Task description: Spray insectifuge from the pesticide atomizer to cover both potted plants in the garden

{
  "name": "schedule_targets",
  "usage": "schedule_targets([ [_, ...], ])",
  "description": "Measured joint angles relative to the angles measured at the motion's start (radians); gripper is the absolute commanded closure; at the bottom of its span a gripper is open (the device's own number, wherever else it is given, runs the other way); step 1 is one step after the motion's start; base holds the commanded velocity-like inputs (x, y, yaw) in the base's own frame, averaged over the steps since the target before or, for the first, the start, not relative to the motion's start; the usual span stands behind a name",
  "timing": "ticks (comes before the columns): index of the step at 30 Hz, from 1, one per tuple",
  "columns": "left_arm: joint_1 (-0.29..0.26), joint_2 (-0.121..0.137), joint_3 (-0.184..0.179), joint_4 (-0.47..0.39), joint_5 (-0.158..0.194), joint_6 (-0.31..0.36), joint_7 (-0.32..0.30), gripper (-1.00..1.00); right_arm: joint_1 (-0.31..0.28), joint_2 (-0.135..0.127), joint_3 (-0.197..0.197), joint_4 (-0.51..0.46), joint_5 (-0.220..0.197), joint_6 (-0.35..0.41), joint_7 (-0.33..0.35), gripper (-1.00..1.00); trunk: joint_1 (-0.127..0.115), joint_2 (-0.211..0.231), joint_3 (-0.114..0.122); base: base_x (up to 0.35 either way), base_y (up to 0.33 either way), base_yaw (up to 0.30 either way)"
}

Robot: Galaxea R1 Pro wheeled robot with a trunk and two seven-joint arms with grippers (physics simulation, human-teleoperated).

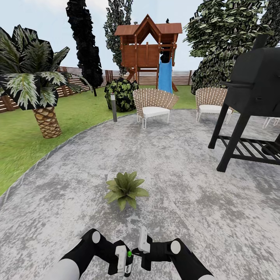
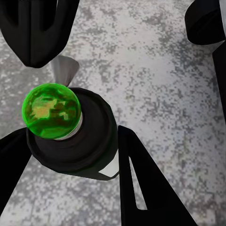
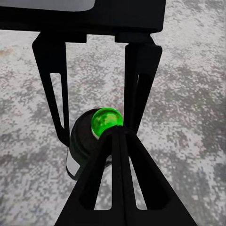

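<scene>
Our left pincer (image 1: 125,261), at the bottom centre of the head view, is clamping its black fingers (image 2: 141,188) on the slim dark pesticide atomizer with a glowing green tip (image 2: 70,129). Our right pincer (image 1: 142,249) is sitting just beside it; we cannot tell its spread. One olive-green speckled rosette plant (image 1: 125,189) is lying mid-frame on the grey mottled patio (image 1: 186,186).

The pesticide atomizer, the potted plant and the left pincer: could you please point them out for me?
pesticide atomizer (image 2: 52,110), left wrist view, on its glowing green tip.
potted plant (image 1: 125,189), head view, on the middle of its leaf rosette.
left pincer (image 1: 123,259), head view, between its fingertips.
</scene>
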Motion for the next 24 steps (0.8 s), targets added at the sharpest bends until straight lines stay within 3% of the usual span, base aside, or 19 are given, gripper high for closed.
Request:
schedule_targets([
  [5,0.0,0.002,0.0,0.0,0.0,0.001,0.0,1.0,0.0,-0.001,0.0,0.0,0.0,0.0,0.0,1.0,0.0,0.0,0.0,0.0,0.0,0.0],
  [12,0.001,0.024,-0.002,0.009,-0.01,0.002,0.0,1.0,0.0,-0.001,-0.001,0.0,0.0,0.0,0.0,1.0,0.0,0.0,0.0,0.0,0.0,0.0],
  [19,0.012,0.134,-0.002,0.015,-0.013,0.003,0.001,1.0,0.0,-0.002,-0.001,0.001,0.002,0.0,-0.001,1.0,0.0,0.0,0.0,0.0,0.0,0.0],
  [23,0.016,0.174,-0.002,0.015,-0.012,0.004,0.005,1.0,0.0,-0.003,-0.001,0.002,0.002,0.0,-0.001,1.0,0.0,0.0,0.0,0.0,0.0,0.0],
  [24,0.016,0.185,-0.002,0.016,-0.012,0.005,0.007,1.0,0.0,-0.003,-0.001,0.003,0.002,0.0,-0.001,-1.0,0.0,0.0,0.0,0.0,0.0,0.0],
])
